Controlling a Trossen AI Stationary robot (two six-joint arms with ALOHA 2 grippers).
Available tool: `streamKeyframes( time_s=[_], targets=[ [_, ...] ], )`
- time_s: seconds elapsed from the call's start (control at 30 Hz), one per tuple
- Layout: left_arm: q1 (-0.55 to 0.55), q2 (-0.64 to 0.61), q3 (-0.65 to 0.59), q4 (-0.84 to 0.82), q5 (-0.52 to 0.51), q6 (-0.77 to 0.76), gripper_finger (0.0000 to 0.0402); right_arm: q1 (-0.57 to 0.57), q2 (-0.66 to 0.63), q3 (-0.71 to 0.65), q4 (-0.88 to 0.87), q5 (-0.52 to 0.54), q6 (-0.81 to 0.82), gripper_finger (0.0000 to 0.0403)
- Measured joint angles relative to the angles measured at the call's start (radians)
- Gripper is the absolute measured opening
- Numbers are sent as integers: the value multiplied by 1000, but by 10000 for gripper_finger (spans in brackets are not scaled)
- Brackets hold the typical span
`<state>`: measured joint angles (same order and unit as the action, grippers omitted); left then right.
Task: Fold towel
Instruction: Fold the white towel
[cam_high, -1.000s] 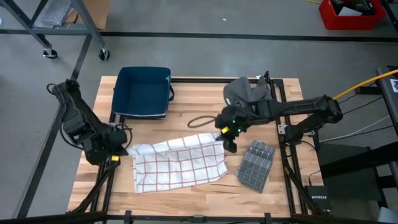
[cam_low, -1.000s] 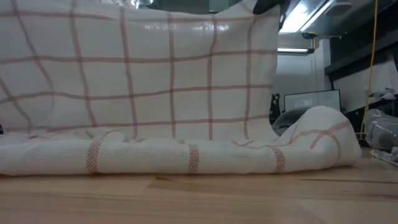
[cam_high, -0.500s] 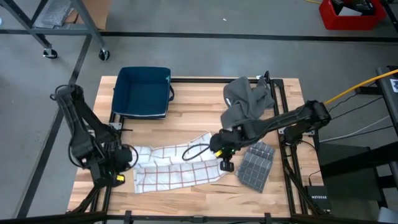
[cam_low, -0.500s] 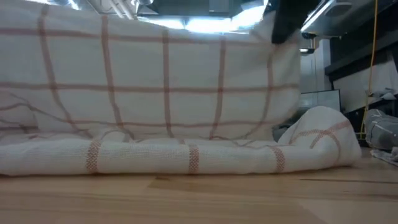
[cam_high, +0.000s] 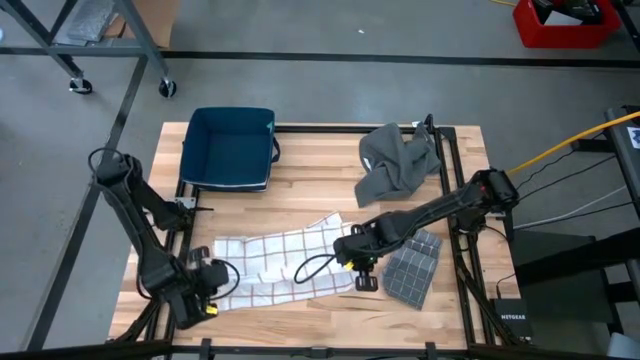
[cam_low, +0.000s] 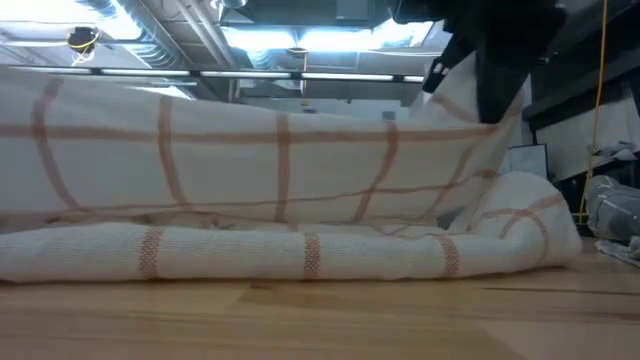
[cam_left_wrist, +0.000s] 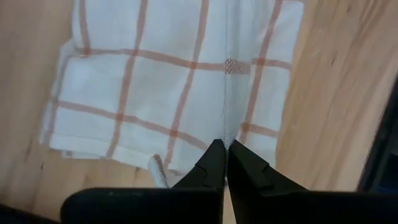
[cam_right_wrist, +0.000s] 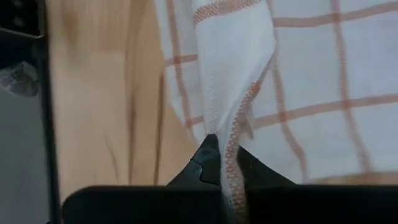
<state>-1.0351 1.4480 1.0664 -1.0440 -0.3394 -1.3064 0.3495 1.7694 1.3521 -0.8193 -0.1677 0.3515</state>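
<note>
The white towel (cam_high: 275, 262) with orange checks lies on the wooden table, doubled over. In the low view its lower layer (cam_low: 300, 250) rests on the table with a rounded fold toward the near edge, and its upper layer (cam_low: 280, 165) hangs above, sloping up to the right. My left gripper (cam_high: 207, 303) is shut on the towel's left end, close to the table's near edge. My right gripper (cam_high: 362, 279) is shut on the towel's right end and shows dark in the low view (cam_low: 500, 55). My left gripper pinches a ridge of the towel's upper layer (cam_left_wrist: 227, 132) between its two fingers, slanting down from above. One layer or several, I cannot tell. The cloth spreads away from the fingers over the layer below. My right gripper pinches a bunched edge of the towel with orange hem stitching (cam_right_wrist: 235, 127), coming steeply from above. From the fingers the cloth hangs in a narrow fold. In the low view this end is held higher than the rest of the upper layer (cam_low: 460, 100).
A dark blue tray (cam_high: 231, 148) stands at the far left of the table. A crumpled grey cloth (cam_high: 398, 160) lies at the far right, and a grey waffle cloth (cam_high: 411, 264) lies just right of my right gripper. Black frame rails run along the table's sides.
Both grippers have moved down and toward the table's near edge, drawing the towel's held edge over the part that stays on the table. The raised layer, nearly upright a second ago, now sags low over the lower layer.
</note>
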Motion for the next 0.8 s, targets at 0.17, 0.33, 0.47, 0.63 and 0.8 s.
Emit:
streamKeyframes(
  time_s=[0.17,0.33,0.47,0.63,0.8],
  targets=[
    [0,44,0,50,36,4,16,21,3,0,1,18,66,11],
    [0,60,0,118,72,0,64,33,2,0,1,43,87,47],
    [0,60,0,162,98,0,108,48,8,0,1,50,90,89],
    [0,60,0,208,150,-10,137,66,19,0,12,71,99,130],
    [0,60,0,227,154,35,140,70,39,0,68,70,122,140]
  ],
)
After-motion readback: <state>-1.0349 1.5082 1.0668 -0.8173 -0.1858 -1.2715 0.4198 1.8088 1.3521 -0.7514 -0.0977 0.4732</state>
